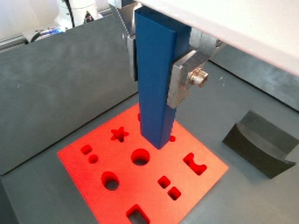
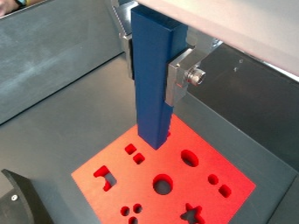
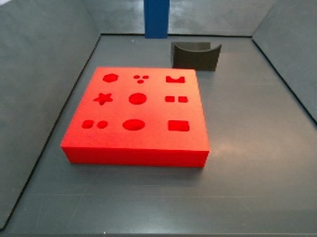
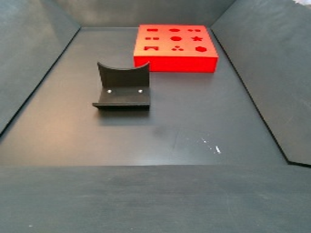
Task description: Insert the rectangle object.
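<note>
The rectangle object, a tall blue bar (image 1: 159, 96), hangs upright between my gripper's (image 1: 156, 80) silver fingers (image 1: 184, 86); the gripper is shut on it. It shows in both wrist views (image 2: 153, 96). Its lower end hovers in the air over the flat red block (image 1: 117, 171) with shaped holes, near one edge of the block (image 2: 176, 179). In a side view only the lower part of the bar (image 3: 156, 18) shows, high above the red block (image 3: 136, 120); the gripper is out of view there. In a side view with the red block (image 4: 176, 47), bar and gripper are out of view.
A dark grey curved holder (image 3: 196, 54) stands on the floor beside the red block; it also shows in a side view (image 4: 122, 86) and in a wrist view (image 1: 263, 140). Grey walls enclose the dark floor (image 4: 170, 136).
</note>
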Motion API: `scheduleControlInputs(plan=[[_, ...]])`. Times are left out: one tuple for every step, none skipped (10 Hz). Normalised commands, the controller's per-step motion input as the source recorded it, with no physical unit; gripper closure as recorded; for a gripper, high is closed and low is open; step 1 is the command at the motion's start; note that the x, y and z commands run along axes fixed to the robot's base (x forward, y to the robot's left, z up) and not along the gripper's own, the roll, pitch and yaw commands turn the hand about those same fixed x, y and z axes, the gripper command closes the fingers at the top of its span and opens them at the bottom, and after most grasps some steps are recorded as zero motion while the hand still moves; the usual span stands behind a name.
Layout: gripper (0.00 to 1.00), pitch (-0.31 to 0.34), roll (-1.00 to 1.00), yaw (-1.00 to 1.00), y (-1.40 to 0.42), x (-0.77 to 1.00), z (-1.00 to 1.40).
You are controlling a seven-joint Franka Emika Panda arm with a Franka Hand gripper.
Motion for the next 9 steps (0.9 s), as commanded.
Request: scheduleControlInputs(plan=[[1.0, -0.069, 0.0, 0.07, -0.01, -0.02, -0.05], [1.0, 0.034, -0.19, 0.04, -0.19, 0.38, -0.37], [1.0, 0.027, 0.0, 0.0, -0.84, 0.56, -0.72], [1.0, 0.014, 0.0, 0.0, -0.84, 0.56, -0.71], [1.0, 0.004, 0.0, 0.0, -0.82, 0.57, -0.72], [1.0, 0.0, 0.0, 0.0, -0.79, 0.57, -0.75], [1.0, 0.019, 0.0, 0.0, -0.75, 0.59, -0.78], [1.0, 0.106, -0.06, -0.24, -0.48, 0.61, -0.34], [1.0, -0.03, -0.04, 0.0, 0.05, -0.01, 0.0]])
